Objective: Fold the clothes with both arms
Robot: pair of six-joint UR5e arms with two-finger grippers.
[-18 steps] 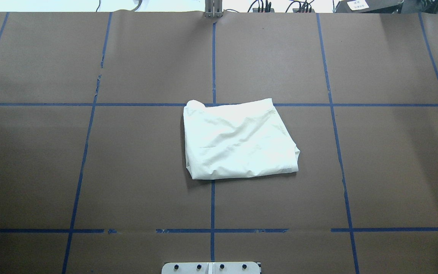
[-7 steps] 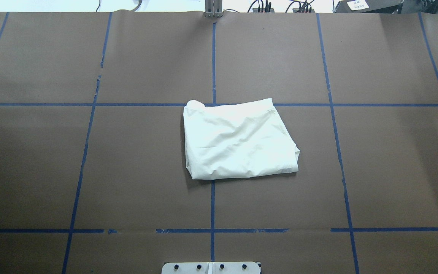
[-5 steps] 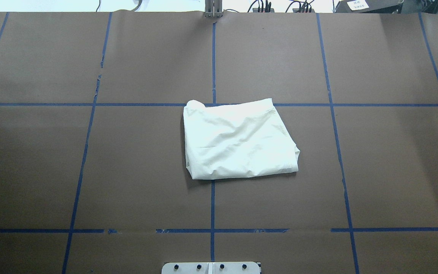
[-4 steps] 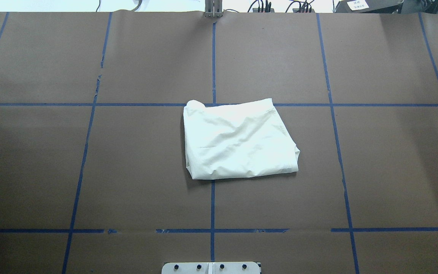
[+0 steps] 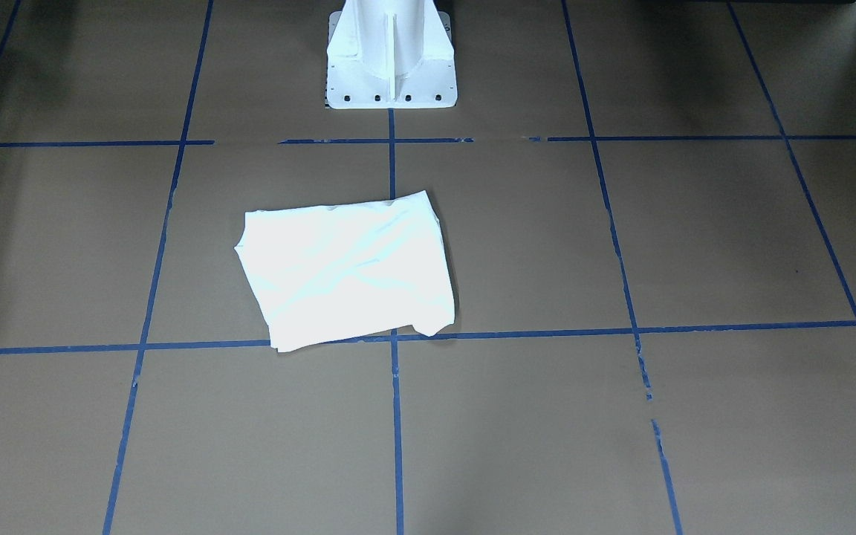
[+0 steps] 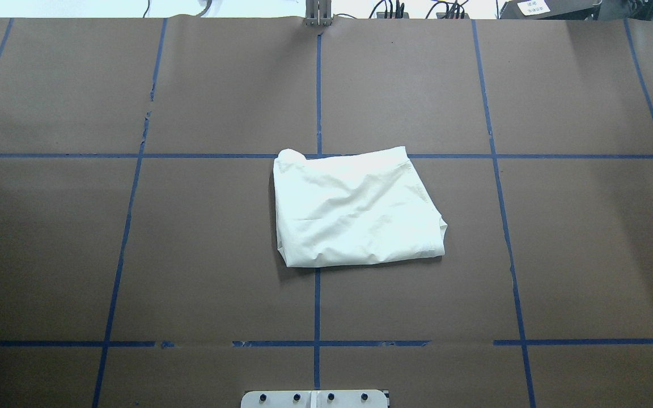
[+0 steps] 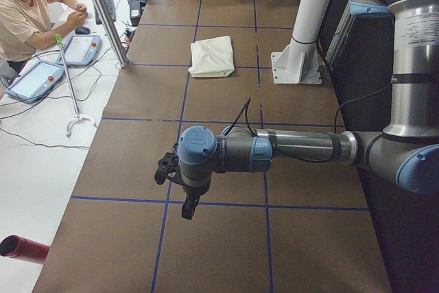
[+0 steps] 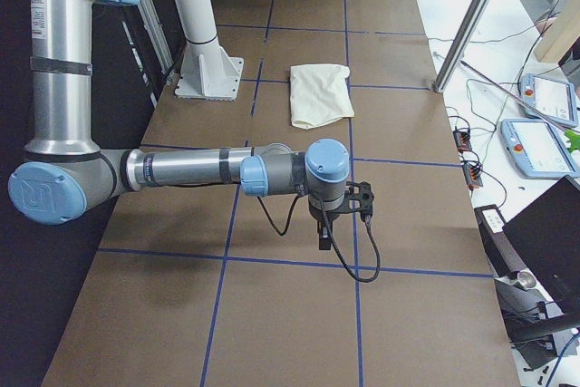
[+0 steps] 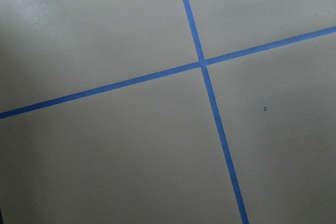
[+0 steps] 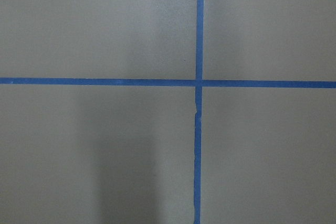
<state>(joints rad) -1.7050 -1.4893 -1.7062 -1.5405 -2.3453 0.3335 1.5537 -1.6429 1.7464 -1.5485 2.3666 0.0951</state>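
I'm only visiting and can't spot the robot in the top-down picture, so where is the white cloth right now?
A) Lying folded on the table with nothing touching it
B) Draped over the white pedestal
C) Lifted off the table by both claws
A: the white cloth lies folded flat on the brown table. In the side views the left arm and the right arm hang over bare table well away from it.

White cloth (image 5: 346, 271) lies folded and creased on the brown table (image 5: 695, 223), roughly rectangular. It covers a crossing of the blue tape (image 5: 396, 431) grid, mostly on the view's left of the vertical line. White pedestal (image 5: 391, 52) at top centre, well apart.
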